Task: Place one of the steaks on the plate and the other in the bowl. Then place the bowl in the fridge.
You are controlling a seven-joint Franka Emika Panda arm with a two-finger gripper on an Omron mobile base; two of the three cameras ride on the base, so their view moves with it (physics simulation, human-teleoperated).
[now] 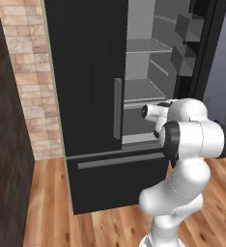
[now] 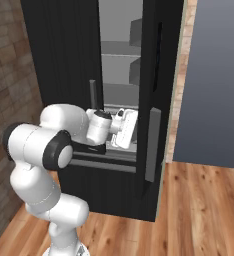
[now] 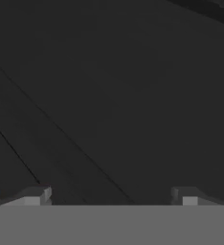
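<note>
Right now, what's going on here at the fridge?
The white arm is reaching toward the open black fridge. Its right door is swung out, showing grey shelves with nothing visible on them from here. The gripper is open and holds nothing; in the hand view its fingertips face a dark panel up close. The left door with its grey handle is closed, as is the bottom drawer. No bowl, plate or steaks can be seen.

Wooden plank floor (image 1: pixel 52 212), beige brick wall (image 1: pixel 30 82), grey-blue wall (image 2: pixel 214 85).

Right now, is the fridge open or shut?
Open: the right door of the fridge is swung out, exposing grey shelves.
</note>
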